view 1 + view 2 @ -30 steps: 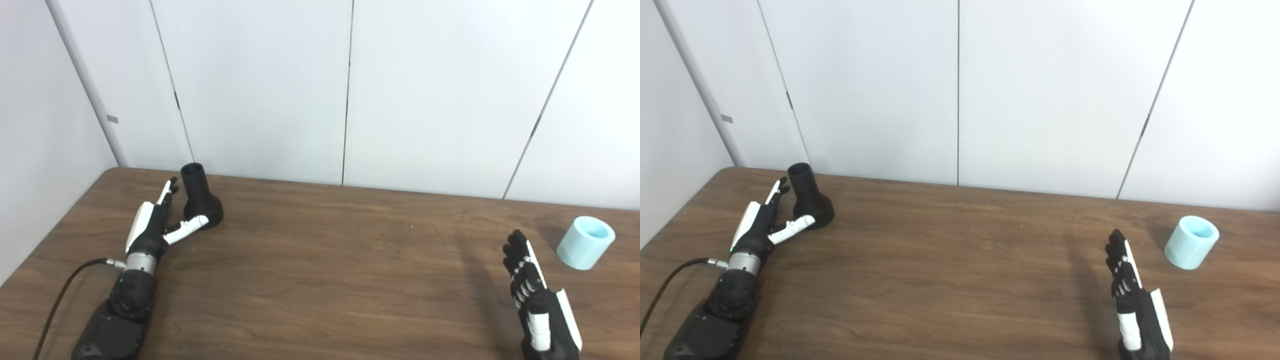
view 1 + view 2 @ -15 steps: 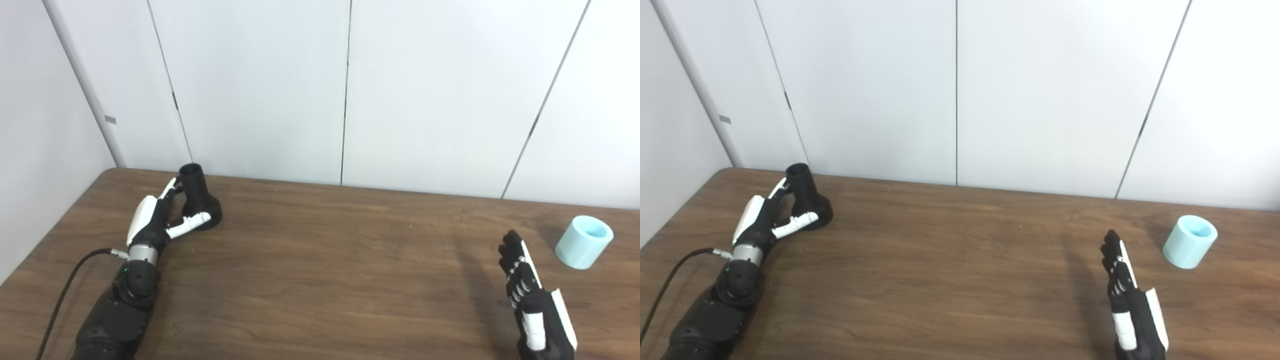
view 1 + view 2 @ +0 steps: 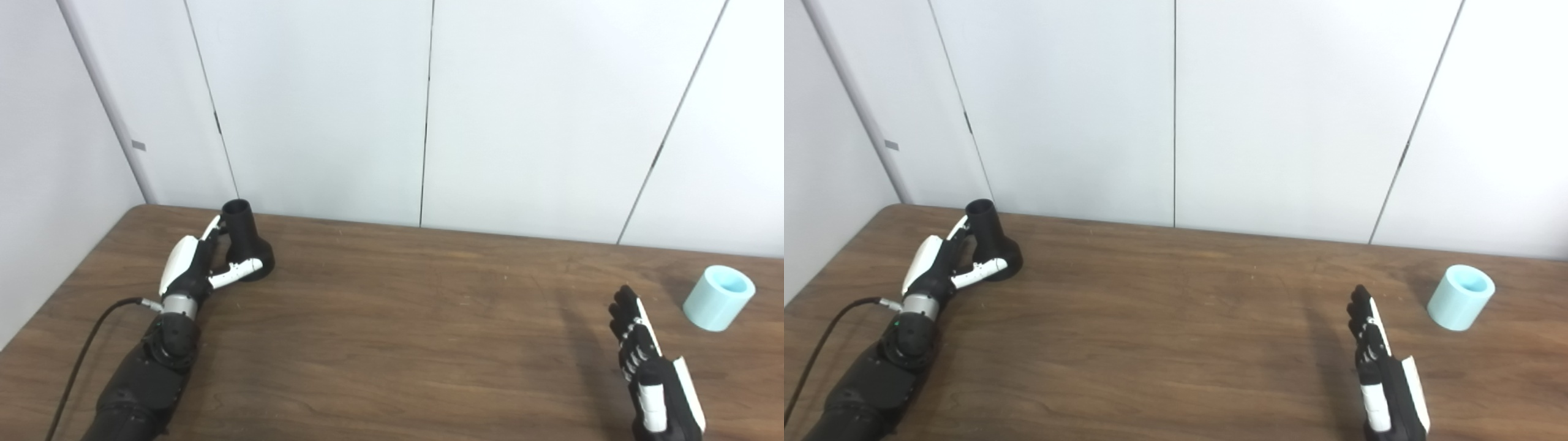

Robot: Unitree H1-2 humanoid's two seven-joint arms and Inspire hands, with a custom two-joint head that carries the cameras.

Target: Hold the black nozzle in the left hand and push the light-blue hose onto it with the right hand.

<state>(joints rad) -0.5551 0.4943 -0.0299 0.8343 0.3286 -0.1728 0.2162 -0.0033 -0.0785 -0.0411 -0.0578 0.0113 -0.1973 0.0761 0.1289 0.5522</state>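
Observation:
The black nozzle [image 3: 246, 242] stands upright on its wide base at the table's far left, narrow tube up. My left hand [image 3: 195, 264] is open right beside it. Its fingers reach the tube's left side and its thumb lies in front of the base; the fingers are not closed round it. The light-blue hose [image 3: 718, 297], a short tube with its open end tilted up, lies at the far right. My right hand [image 3: 648, 364] is open and empty, fingers straight and pointing away, low at the right, well short of the hose.
The brown wooden table [image 3: 416, 331] ends at white wall panels behind. A black cable [image 3: 86, 355] runs from my left wrist to the lower left edge.
My left hand has moved forward to the nozzle, its fingers now against the tube. My right hand has hardly moved. The nozzle and hose have not moved.

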